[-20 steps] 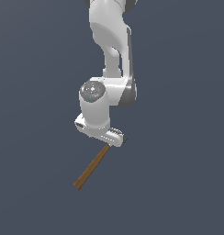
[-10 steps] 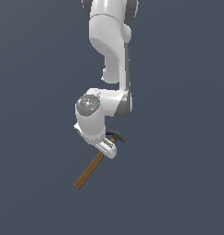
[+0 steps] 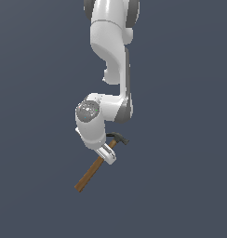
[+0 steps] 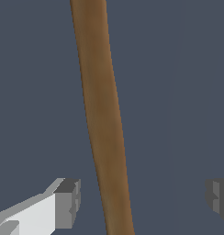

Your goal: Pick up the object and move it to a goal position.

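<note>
Hammer (image 3: 94, 170) with a long brown wooden handle and a small dark grey-black metal claw head lies on the flat dark blue-grey ground (image 3: 180, 186), set diagonally in the exterior view: handle end low toward that view's left, head higher toward that view's right. We note the white Franka arm (image 3: 110, 56) reaching down from the top of the exterior view, its rounded wrist housing folded low just above the hammer. The white two-finger gripper (image 3: 107, 155) sits over the handle's upper stretch, not far below the head, and hides a short piece of the wood there.

In the wrist view we see the brown handle (image 4: 102, 114) running lengthwise between the fingers. One grey-tipped white fingertip (image 4: 68, 203) stands to one side of the wood with a narrow strip of ground showing between pad and handle; the other finger shows only as a dark grey pad at the frame edge, well apart from the handle. Jaws spread wide, straddling the handle, neither pad touching it. We cannot tell from either view whether the fingertips have reached ground level
</note>
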`<state>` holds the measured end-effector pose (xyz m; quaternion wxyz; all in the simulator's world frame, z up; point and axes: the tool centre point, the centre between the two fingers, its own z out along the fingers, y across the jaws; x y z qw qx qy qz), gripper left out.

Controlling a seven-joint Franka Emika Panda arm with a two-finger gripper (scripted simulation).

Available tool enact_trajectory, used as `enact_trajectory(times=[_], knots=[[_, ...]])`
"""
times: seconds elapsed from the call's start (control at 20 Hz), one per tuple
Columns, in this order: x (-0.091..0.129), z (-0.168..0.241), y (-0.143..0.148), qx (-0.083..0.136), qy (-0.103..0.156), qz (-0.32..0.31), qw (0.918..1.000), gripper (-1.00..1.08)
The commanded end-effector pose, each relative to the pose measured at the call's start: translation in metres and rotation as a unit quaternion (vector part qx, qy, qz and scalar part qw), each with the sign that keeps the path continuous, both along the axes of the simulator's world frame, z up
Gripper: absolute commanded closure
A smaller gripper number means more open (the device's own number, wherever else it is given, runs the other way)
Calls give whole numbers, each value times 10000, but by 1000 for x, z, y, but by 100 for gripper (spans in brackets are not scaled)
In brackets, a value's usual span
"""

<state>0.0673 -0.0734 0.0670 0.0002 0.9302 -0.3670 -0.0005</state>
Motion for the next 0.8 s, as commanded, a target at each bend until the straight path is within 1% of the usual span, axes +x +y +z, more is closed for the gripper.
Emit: enact_trajectory(times=[0.0,0.2,0.55,0.75], knots=[[0,0,0,0,-2,0,10000,-92],[0,-9,0,0,-2,-4,10000,-92],[-1,-44,0,1,-4,-22,10000,-92],[0,-51,0,1,-4,-26,10000,-92]])
